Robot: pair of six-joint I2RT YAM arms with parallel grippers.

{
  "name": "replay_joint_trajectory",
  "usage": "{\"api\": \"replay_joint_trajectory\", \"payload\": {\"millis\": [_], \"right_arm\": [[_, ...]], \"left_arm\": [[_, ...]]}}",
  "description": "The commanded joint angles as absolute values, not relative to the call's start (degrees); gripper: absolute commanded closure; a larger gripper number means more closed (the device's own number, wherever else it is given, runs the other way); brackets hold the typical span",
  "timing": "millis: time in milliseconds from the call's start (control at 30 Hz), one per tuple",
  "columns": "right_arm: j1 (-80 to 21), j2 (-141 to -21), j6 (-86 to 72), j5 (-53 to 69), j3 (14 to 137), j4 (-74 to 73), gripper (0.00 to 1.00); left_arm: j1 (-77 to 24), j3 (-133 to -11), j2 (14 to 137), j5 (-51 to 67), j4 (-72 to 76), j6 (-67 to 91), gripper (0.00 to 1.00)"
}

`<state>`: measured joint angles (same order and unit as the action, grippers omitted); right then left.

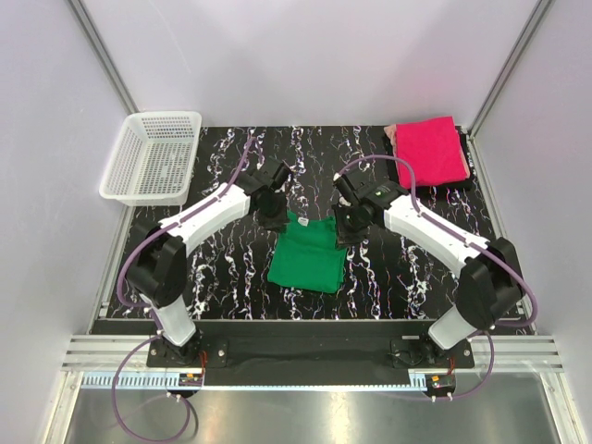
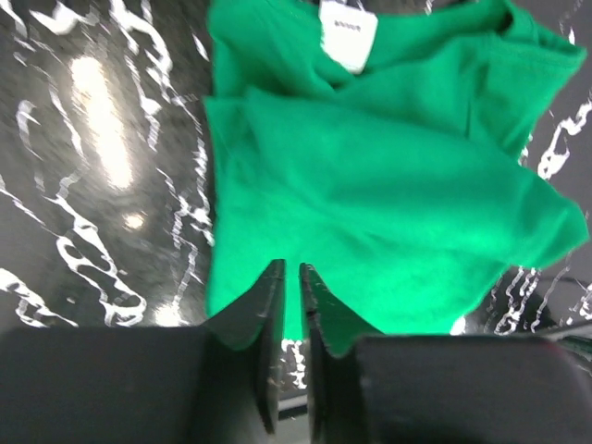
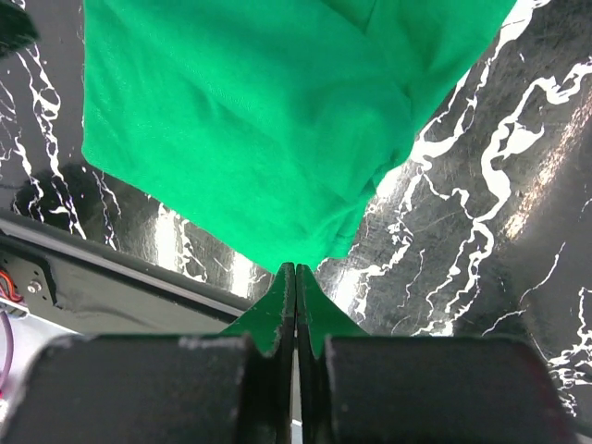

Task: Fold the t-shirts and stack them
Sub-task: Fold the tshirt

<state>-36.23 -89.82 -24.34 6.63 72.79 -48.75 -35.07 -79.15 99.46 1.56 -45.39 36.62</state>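
The bright green t-shirt [image 1: 308,254] lies partly folded in the middle of the black marbled table, its white neck label [image 2: 347,34] at the far end. My left gripper [image 1: 273,219] is at the shirt's far left corner. Its jaws stand a thin gap apart, with nothing between the tips [image 2: 289,270]. My right gripper [image 1: 350,228] is at the far right corner, shut tight on nothing, above the green cloth [image 3: 250,120]. The hot pink t-shirt [image 1: 430,150] lies folded at the back right.
A white mesh basket [image 1: 153,157] stands at the back left corner. A dark cloth [image 1: 467,180] shows under the pink shirt. Grey walls close the table on three sides. The table's near edge and rail [image 3: 111,268] run just in front of the shirt.
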Motion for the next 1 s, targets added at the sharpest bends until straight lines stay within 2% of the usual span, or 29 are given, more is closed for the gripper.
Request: {"api": "replay_joint_trajectory", "payload": {"millis": [0,133,433,567,967], "right_arm": [[-36.1,-90.8,-25.4,6.9,74.7,-46.3,1.0],[-36.2,-94.1,-24.7,7.3,76.1,-45.8,1.0],[-36.2,-99.9,-23.2,5.5,78.9,-44.3,1.0],[-36.2,-101.9,-22.7,3.2,79.7,-43.9,1.0],[-34.1,-107.7,-22.6,0.8,79.9,-41.5,1.0]], "left_arm": [[-34.2,-82.1,99.1,2.8,-44.5,33.1,0.87],[-33.2,-82.3,99.9,4.5,-44.4,32.1,0.93],[-32.2,-81.4,100.4,6.4,-43.5,30.8,0.94],[-32.1,-82.2,102.6,7.5,-43.0,30.2,1.0],[-31.5,-89.2,112.8,9.5,-41.6,28.4,1.0]]}}
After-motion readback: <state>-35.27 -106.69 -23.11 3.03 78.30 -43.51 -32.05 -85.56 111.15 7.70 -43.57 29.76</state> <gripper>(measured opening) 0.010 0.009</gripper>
